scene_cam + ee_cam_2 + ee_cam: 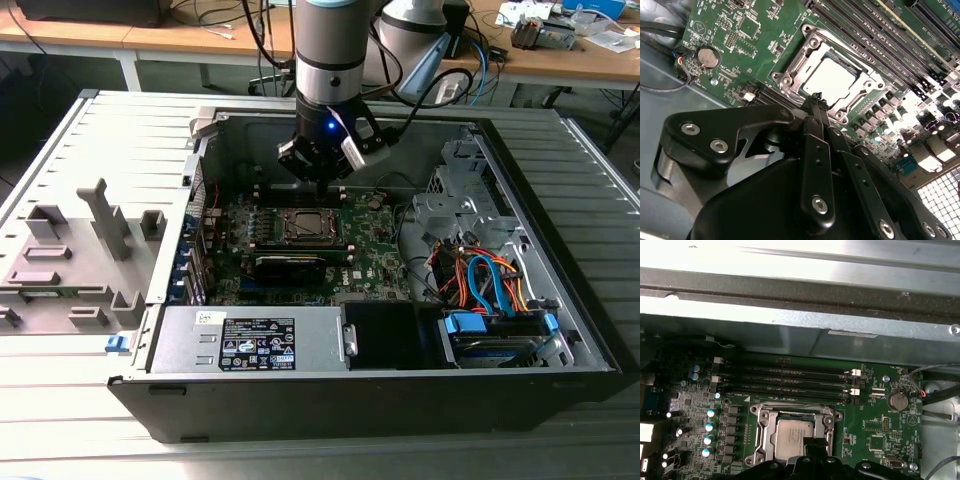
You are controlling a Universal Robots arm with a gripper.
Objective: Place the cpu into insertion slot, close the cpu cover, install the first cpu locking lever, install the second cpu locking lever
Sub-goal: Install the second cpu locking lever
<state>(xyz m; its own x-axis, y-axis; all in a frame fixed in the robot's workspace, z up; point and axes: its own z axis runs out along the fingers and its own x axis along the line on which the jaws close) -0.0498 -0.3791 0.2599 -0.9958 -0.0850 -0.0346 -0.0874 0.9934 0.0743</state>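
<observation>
The cpu [305,225] lies flat in the insertion slot [284,217] on the green board inside the open computer case. Its pale metal top shows in both wrist views [832,80] [792,436]. The silver cpu cover [812,47] [765,432] is down around it as a frame. My gripper [320,186] hangs just above the far edge of the socket. Its fingertips [817,97] are pressed together with nothing between them, and in the first wrist view the gripper [812,442] overlaps the chip's edge. How the locking levers stand is not clear.
A long black card [290,265] lies just in front of the socket. Memory slots [790,377] run behind it, below the case wall. A coin cell [898,400] sits beside it. The power supply [250,340] and cabled drive cage [490,285] fill the front and the exterior view's right.
</observation>
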